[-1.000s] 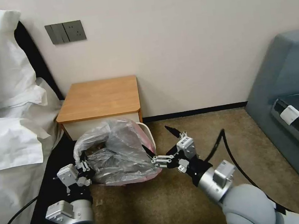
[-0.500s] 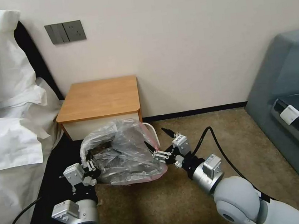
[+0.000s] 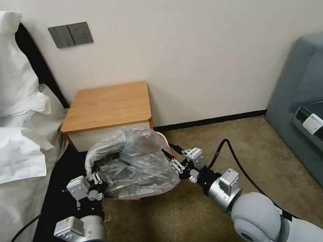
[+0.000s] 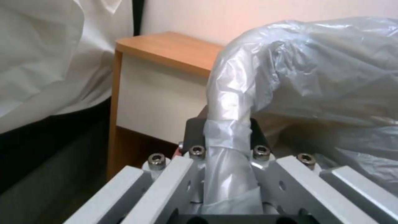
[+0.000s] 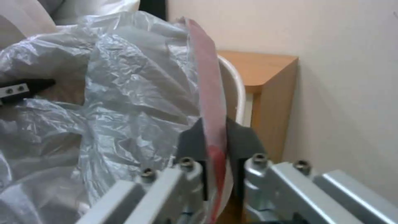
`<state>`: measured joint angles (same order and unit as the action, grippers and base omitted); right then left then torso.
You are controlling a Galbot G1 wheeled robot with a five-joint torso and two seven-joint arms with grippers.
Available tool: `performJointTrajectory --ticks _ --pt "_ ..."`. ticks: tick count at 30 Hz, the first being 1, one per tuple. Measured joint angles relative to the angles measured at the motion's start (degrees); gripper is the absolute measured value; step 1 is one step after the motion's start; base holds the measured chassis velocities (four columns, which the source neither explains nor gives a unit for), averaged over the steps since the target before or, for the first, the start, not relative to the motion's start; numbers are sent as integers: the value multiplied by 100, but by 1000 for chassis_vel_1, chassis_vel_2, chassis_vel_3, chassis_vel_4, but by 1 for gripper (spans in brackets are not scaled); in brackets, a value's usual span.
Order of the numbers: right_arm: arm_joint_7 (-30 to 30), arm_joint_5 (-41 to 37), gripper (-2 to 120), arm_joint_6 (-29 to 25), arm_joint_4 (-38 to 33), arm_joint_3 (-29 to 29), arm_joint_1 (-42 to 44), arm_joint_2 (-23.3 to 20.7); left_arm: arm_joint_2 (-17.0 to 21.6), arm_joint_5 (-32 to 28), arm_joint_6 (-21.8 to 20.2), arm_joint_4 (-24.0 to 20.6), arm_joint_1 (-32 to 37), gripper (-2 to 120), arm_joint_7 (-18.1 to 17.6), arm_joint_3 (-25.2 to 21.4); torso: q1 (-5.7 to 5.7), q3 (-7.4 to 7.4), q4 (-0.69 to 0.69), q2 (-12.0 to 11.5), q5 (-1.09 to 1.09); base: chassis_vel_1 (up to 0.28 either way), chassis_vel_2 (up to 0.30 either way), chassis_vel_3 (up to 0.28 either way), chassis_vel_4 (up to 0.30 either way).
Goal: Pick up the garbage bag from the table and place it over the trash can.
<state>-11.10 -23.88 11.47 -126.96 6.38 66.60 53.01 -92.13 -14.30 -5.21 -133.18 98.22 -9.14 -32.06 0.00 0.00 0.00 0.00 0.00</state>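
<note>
The garbage bag [image 3: 131, 163], crinkled grey plastic with a pinkish-red edge, billows in front of the table [image 3: 107, 104]. It covers the trash can, whose cream-white rim [image 5: 233, 84] peeks out beside the red edge. My left gripper [image 3: 94, 175] holds the bag's left side. In the left wrist view it [image 4: 226, 137] is shut on a twisted strand of the plastic. My right gripper [image 3: 175, 162] is at the bag's right side. Its dark pads [image 5: 242, 143] pinch the red edge [image 5: 211, 102] just inside the rim.
A bed with white sheets [image 3: 9, 153] lies close on the left, and a grey sofa [image 3: 313, 92] stands on the right. Open carpet [image 3: 217, 134] runs between the bin and the sofa. The wall is right behind the table. A black cable [image 3: 231, 155] loops off my right wrist.
My right gripper, open earlier, has moved left to the bag and shut on its red edge. The left gripper shifted slightly right, still holding the bag.
</note>
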Motion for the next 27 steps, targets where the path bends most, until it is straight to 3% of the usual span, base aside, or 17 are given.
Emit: performJointTrajectory --ticks 3,19,27 --pt "17 8 0 -4 0 0 -2 13 0 0 4 0 4 5 0 1 0 0 0 0 0 0 0 0 0" --pt "-14 -8 0 -68 183 -165 -225 28 8 -7 65 23 81 5 56 -21 0 0 0 0 0 0 0 0 0" --pt "-59 -29 0 -170 430 -304 -312 -129 60 -310 65 -104 112 5 172 -57 0 0 -1 0 0 0 0 0 0"
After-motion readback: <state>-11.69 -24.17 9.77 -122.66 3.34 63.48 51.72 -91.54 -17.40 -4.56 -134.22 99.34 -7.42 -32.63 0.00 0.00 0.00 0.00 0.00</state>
